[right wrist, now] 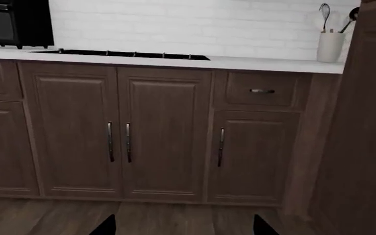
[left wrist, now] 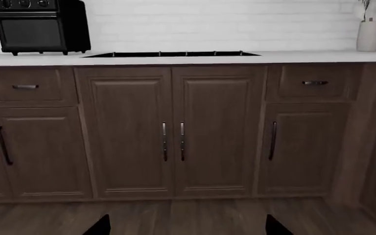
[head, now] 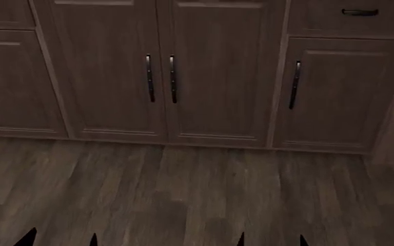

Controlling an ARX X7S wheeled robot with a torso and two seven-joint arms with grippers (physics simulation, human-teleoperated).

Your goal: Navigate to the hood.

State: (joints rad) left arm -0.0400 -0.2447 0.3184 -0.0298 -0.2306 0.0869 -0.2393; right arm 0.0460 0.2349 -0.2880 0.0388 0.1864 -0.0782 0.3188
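Only the dark, pointed fingertips of the left gripper and right gripper show at the lower edge of each wrist frame, spread apart and grasping nothing. Beyond them lies grey-brown wood-plank floor, then panelled dark-wood cabinet doors with slim metal bar handles. A white countertop carries a flat black cooktop; at upper left sits a boxy black toaster oven, at upper right a white utensil holder against white brick wall. The hood is out of frame.
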